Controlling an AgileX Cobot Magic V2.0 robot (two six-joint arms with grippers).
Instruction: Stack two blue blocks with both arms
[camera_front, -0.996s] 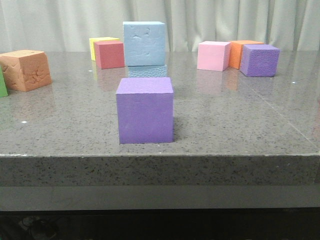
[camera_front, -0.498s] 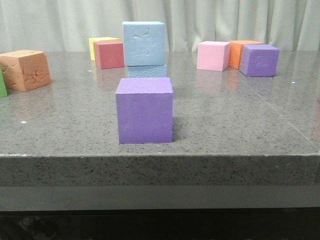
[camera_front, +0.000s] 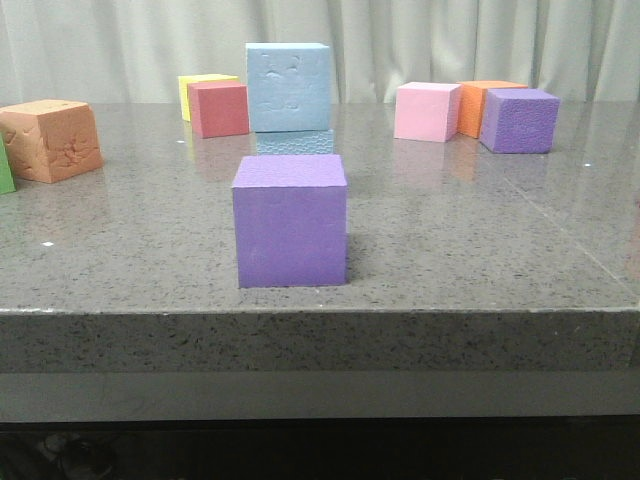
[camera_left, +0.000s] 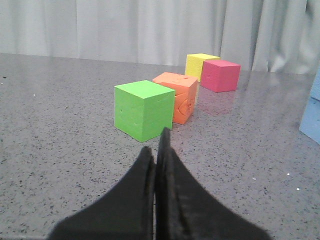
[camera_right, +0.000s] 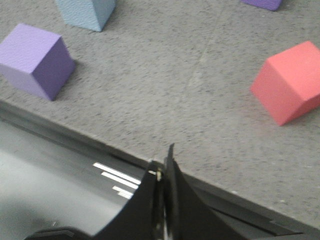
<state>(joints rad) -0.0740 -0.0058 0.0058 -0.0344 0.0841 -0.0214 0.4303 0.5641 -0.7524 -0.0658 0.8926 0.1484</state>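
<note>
Two blue blocks (camera_front: 290, 90) already stacked, far centre of worktop (camera_front: 480, 230). Left end effector (camera_left: 156, 155) & right end effector (camera_right: 162, 170) both clenched, empty, well apart. Risk: top block shifting if stack gets nudged.

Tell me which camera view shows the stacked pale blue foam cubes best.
The front view: the upper pale blue foam cube is fully visible, the lower one peeking behind the purple foam cube. The left wrist view catches only an edge sliver; the right wrist view crops the stack.
</note>
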